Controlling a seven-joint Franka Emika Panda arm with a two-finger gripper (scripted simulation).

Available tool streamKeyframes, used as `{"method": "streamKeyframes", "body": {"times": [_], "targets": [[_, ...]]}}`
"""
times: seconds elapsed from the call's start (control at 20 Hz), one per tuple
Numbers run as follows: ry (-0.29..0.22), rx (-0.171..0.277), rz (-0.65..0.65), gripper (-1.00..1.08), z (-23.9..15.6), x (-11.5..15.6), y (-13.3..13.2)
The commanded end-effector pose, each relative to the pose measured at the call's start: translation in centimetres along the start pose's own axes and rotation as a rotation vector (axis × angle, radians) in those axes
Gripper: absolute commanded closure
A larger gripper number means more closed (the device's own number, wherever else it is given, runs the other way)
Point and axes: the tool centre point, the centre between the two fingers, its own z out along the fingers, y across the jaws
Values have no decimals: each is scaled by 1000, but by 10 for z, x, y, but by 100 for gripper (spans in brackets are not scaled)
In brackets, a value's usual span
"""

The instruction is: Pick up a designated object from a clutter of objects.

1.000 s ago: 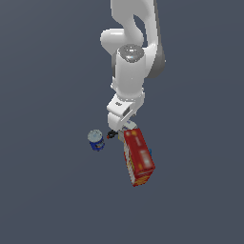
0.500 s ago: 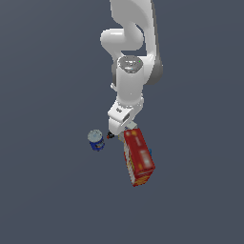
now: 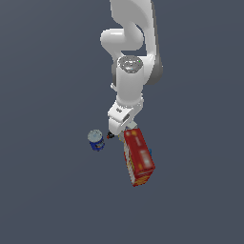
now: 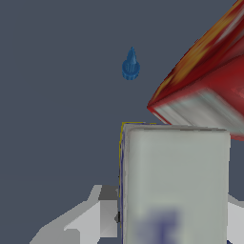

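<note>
The designated carton (image 4: 174,186) fills the wrist view, its white and grey-blue face between my fingers (image 4: 102,217), which press against both of its sides. In the exterior view my gripper (image 3: 119,131) is down at the surface over the carton and hides part of it. The large red box (image 3: 138,157) lies right beside the gripper on the exterior view's right, and its end nearly touches the carton in the wrist view (image 4: 205,90). The carton still rests low, level with the clutter.
A small blue can with a white lid (image 3: 96,139) stands on the exterior view's left of the gripper. A tiny black-red item (image 3: 110,136) lies between the can and the gripper. A small blue pointed item (image 4: 131,64) lies beyond the carton in the wrist view.
The arm came down toward the clutter over the first half second, then held its height. The red box and the blue can have not moved.
</note>
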Motion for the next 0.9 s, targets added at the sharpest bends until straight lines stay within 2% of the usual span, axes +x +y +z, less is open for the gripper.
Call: {"method": "streamKeyframes", "body": {"times": [0.0, 0.4, 0.85], "targets": [[0, 0, 0, 108, 0, 0, 0], [0, 0, 0, 108, -22, -2, 1], [0, 0, 0, 108, -85, -7, 5]]}}
